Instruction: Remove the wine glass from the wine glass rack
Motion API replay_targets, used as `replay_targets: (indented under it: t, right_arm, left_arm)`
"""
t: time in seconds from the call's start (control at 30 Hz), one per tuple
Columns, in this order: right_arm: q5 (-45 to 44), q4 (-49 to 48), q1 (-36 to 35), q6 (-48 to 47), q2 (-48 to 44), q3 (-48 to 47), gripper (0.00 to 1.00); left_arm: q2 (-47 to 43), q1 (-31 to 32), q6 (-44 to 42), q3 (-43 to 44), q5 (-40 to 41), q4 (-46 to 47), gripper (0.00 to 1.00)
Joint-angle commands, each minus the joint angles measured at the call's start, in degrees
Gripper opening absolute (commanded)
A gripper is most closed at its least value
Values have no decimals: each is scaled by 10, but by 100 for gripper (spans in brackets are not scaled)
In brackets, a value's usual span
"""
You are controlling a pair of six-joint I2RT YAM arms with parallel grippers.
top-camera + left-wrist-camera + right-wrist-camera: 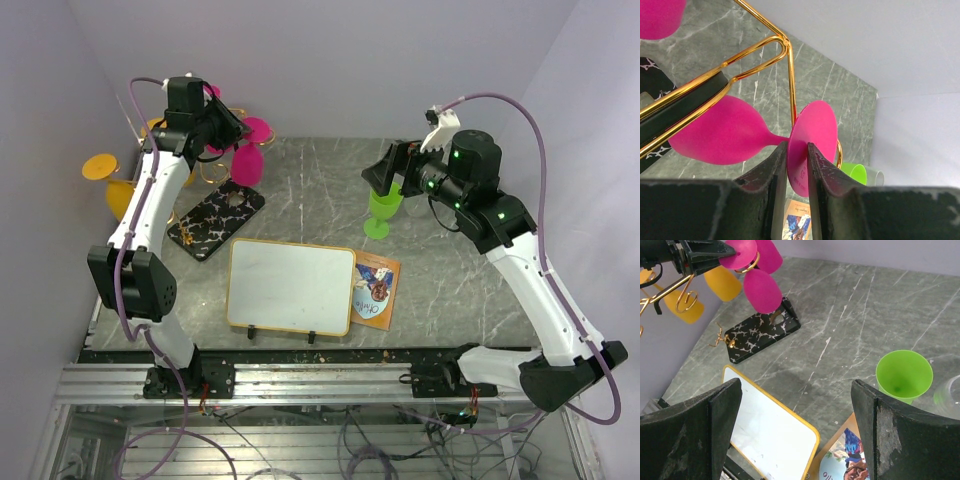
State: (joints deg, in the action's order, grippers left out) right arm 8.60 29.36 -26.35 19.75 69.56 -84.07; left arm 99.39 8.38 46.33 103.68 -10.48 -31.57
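1. Lying nearest the arm bases, a whiteboard (290, 285) sits flat on the desk (320, 190), with a card (377, 288) just beside its right edge.
2. Beyond the card, a green glass (383, 210) stands upright on the desk.
3. Over that glass hovers the right pincer (796, 385), its jaws spread wide with nothing between them.
4. Past the whiteboard's far left corner, the rack (215, 220) stands on its black veined base near the desk's left edge.
5. A pink glass (725, 132) hangs by its foot (812, 130) from a gold arm (757, 50) of the rack.
6. Up at that arm, the left pincer (797, 146) is narrowed onto the foot, one finger against each face of the disc.
7. Farther back another pink glass (657, 17) hangs, and orange glasses (100, 167) hang on the rack's left side.
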Motion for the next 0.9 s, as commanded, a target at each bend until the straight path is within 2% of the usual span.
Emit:
replay_targets:
  t: [0.0, 0.47, 0.63, 0.87]
  right_arm:
    - [3, -20, 2, 6, -10, 6, 90]
    - [-2, -18, 2, 7, -16, 8, 90]
    - [-7, -21, 2, 7, -22, 12, 90]
    - [-5, -19, 2, 6, -20, 16, 90]
  left_arm:
    - [-6, -3, -7, 17, -1, 6, 29]
    - [1, -11, 31, 38, -41, 25, 16]
    - [6, -21, 55, 34, -60, 46, 7]
    - [21, -27, 108, 34, -111, 101, 7]
